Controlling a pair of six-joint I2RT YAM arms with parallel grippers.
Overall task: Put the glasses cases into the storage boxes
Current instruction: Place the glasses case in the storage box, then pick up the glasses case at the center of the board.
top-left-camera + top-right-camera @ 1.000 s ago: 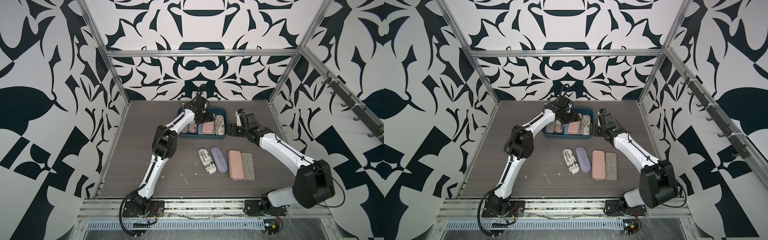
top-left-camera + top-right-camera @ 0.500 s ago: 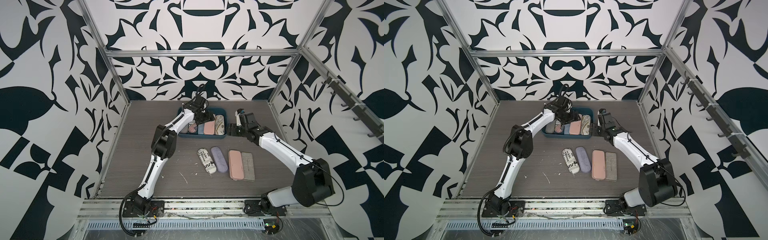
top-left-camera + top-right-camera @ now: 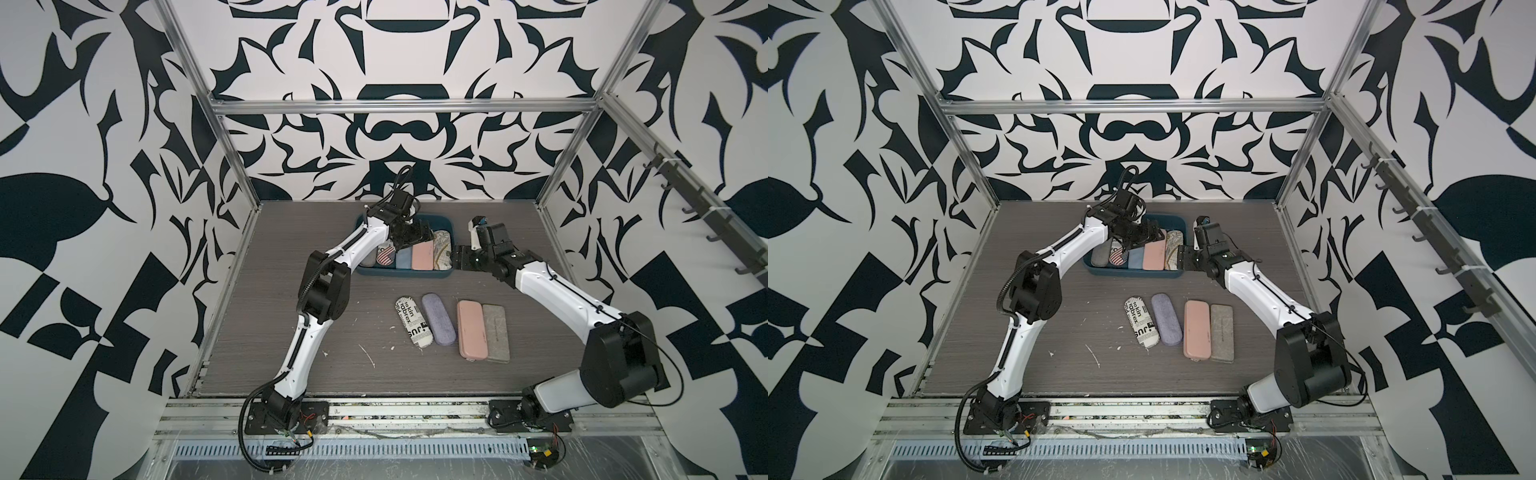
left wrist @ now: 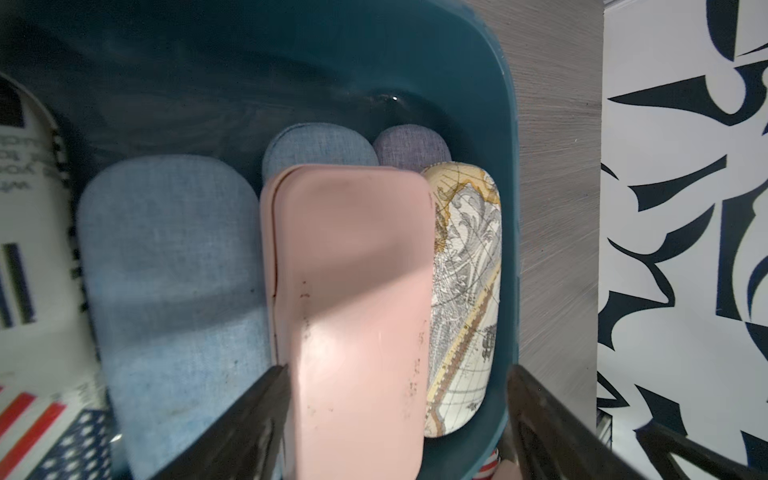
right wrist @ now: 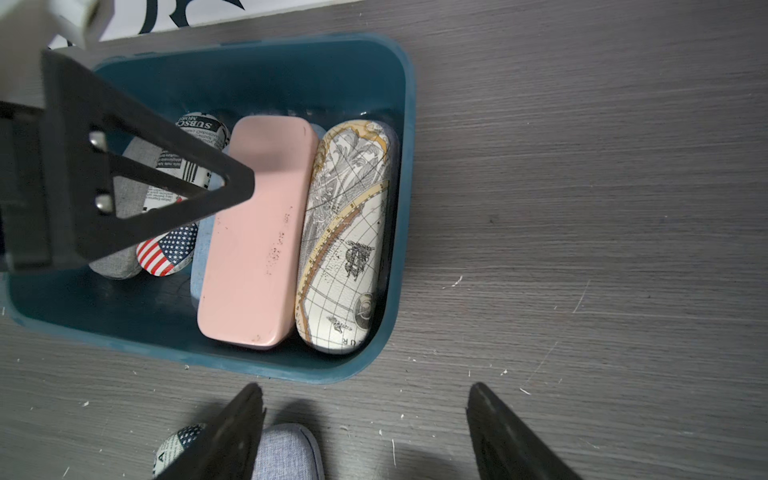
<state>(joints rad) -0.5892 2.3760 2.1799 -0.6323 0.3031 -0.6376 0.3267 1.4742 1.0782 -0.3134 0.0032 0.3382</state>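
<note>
More than half done, by my judgement: the teal storage box (image 3: 415, 273), upper centre in both top views, is packed, a pink case (image 3: 423, 255) lying topmost beside a map-print case (image 3: 441, 249). Below it, a newspaper-print case (image 3: 412, 326), lavender case (image 3: 438, 319), second pink case (image 3: 471, 329) and grey case (image 3: 496, 332) wait on the table (image 3: 257, 332). The left claw (image 4: 398, 370) hangs spread over the boxed pink case, pinching nothing; the right claw (image 5: 365, 388) is spread and empty beside the box.

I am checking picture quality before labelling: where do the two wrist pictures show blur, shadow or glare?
Left wrist view: the newspaper-print case at the frame edge is blurred; a shadow covers one end of the pink case; a small glint sits on the teal tray floor. Right wrist view: the map-print case is sharp, the white arm link in the corner and the right claw's own fingers at the bottom are out of focus.
</note>
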